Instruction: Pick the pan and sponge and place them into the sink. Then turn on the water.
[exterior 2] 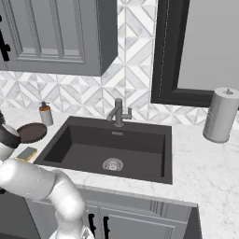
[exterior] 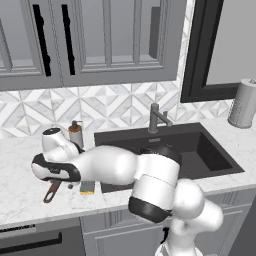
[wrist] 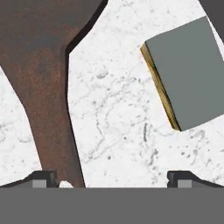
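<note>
- Left base view: the end effector (exterior: 54, 183) is seen lowered over the white marble counter (exterior: 20, 200) to the left of the sink (exterior: 200, 150). Below the hand, the brown pan handle (exterior: 50, 192) juts out towards the counter's front edge, and the sponge (exterior: 87, 187) lies just beside it, nearer the sink. A soap dispenser (exterior: 75, 133) stands behind, by the tiled wall.
- Right base view: the frying pan (exterior 2: 31, 132) rests flat on the counter left of the empty sink, with the sponge (exterior 2: 27, 153) near it, towards the front. The faucet (exterior 2: 118, 112) gives no water.
- Hand view: the end effector (wrist: 112, 179) is wide open and holds nothing; its tips straddle the pan handle and some bare marble, one tip just beside the pan handle (wrist: 52, 127), the sponge (wrist: 188, 74) apart on the other side.
- Handling, as a judgement: the pan is judged rigid and weighted towards the bowl, so the handle would be taken close to the bowl. The sponge is judged light and soft, and would be pinched across its short sides.
</note>
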